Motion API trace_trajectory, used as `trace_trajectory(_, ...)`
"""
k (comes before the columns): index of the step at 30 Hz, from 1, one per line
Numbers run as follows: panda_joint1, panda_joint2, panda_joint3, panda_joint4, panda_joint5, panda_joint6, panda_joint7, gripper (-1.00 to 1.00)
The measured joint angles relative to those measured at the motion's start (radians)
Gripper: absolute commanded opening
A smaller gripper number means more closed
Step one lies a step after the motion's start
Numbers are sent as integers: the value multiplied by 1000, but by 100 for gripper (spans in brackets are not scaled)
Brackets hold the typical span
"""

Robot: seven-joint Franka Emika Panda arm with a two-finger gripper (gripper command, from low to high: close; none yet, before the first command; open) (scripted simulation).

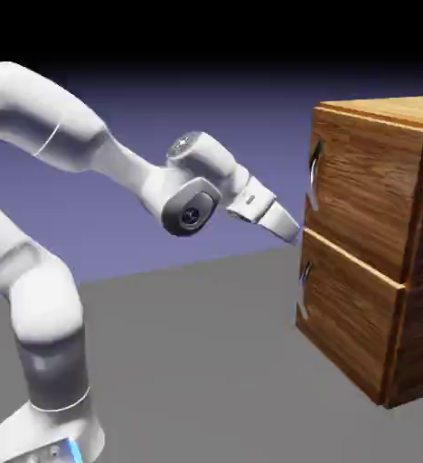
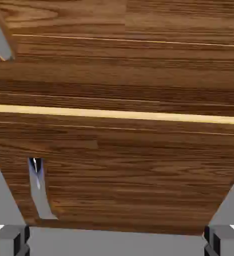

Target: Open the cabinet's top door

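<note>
Cabinet's top door [image 1: 364, 194] sits closed; we see our end effector [image 1: 292, 233] spread wide, empty, near its handle [image 1: 314, 169].

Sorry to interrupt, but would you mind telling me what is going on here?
A white robot arm is reaching toward a wooden cabinet to open its top door. The gripper is open and holds nothing, roughly level with the seam between the two panels. The top door looks shut, and its handle is untouched.
</note>
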Motion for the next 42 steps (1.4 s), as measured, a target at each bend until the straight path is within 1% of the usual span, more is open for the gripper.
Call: trace_trajectory(42,-771,-401,833,319,1827,-156,-1090,0)
